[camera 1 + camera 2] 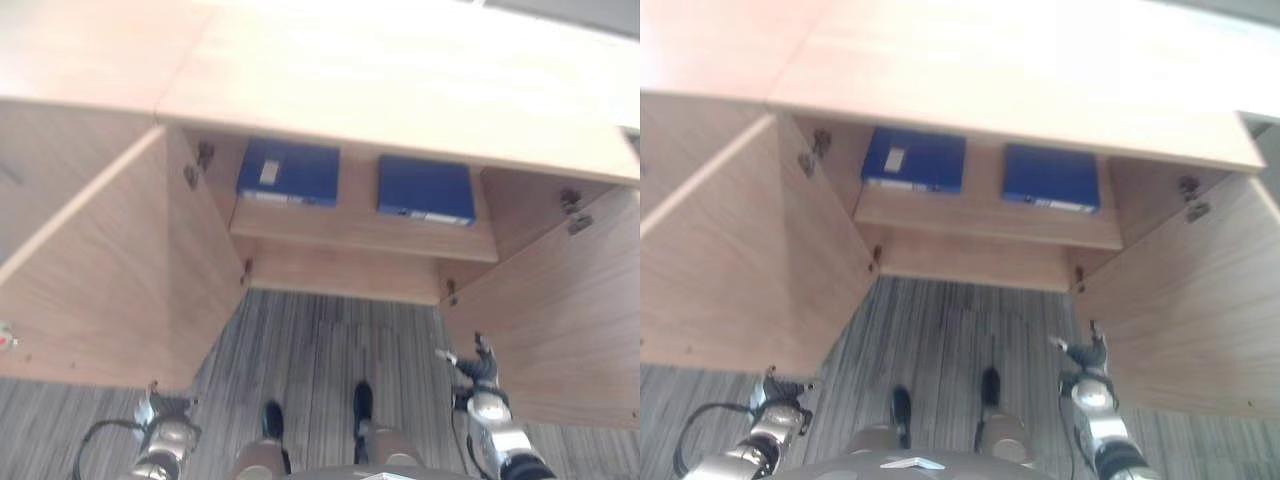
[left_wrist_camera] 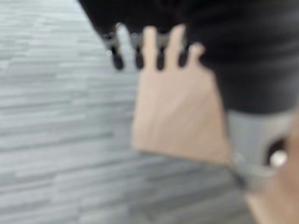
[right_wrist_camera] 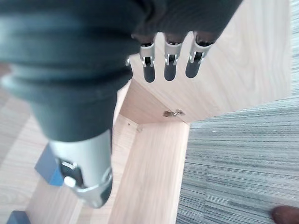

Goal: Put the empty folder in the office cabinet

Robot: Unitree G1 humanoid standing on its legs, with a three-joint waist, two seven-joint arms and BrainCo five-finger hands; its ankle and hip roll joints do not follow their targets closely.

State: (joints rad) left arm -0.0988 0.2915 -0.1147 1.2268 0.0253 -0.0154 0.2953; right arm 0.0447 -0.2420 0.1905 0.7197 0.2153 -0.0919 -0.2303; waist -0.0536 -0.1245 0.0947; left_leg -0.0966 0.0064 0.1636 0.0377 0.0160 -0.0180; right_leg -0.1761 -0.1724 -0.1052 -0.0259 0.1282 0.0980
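Two blue folders lie flat on the shelf (image 1: 360, 232) inside the open office cabinet: one on the left (image 1: 288, 170) with a white label, one on the right (image 1: 425, 188). A corner of a blue folder (image 3: 48, 167) also shows past the right thumb in the right wrist view. My left hand (image 1: 160, 412) hangs low beside the open left door (image 1: 110, 290), fingers (image 2: 161, 51) straight and holding nothing. My right hand (image 1: 482, 368) hangs low in front of the open right door (image 1: 560, 310), its fingers (image 3: 169, 60) relaxed and empty.
The cabinet's light wooden top (image 1: 380, 80) runs across the upper part of the view. Both doors swing out toward me, leaving a strip of grey striped carpet (image 1: 320, 345) between them. A lower cabinet level (image 1: 340, 275) sits under the shelf.
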